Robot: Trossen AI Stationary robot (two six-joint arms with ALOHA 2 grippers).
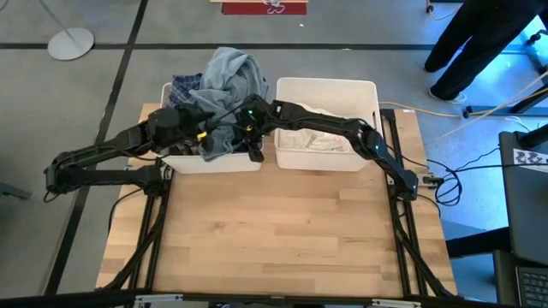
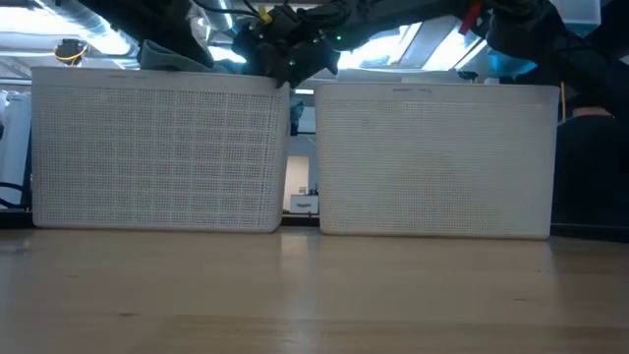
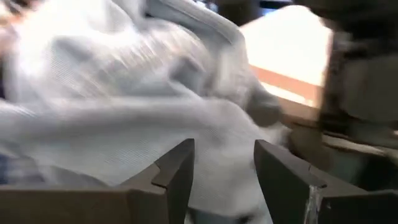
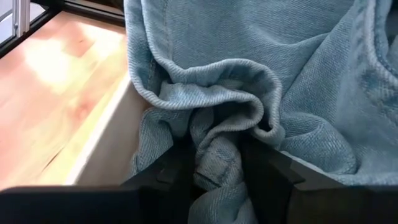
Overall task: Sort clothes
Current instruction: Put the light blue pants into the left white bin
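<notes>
Two dark robot arms meet over the left bin, one of two white plastic bins standing side by side at the far edge of a wooden table. A light blue denim garment is heaped on top of that bin, rising above its rim and spilling toward the near wall, with a piece of blue plaid cloth showing beside it at the bin's far left corner. The right gripper, reaching across from the right side of the table, has its two fingers clenched on a bunched fold of the denim just inside the bin's wall, the cloth pinched between the pads and hanging around them. The left gripper comes in from the left and sits over the same heap; its fingers stand apart with the pale denim lying between and just beyond them, and whether they press on the cloth cannot be told from the blurred wrist view. The right bin holds a layer of white clothing lying low on its floor. From table height, the ribbed fronts of both bins fill the view, with the two grippers and a dark edge of cloth showing just above the left bin's rim. Beyond the table, a person in dark trousers stands on the grey floor at the far right.
</notes>
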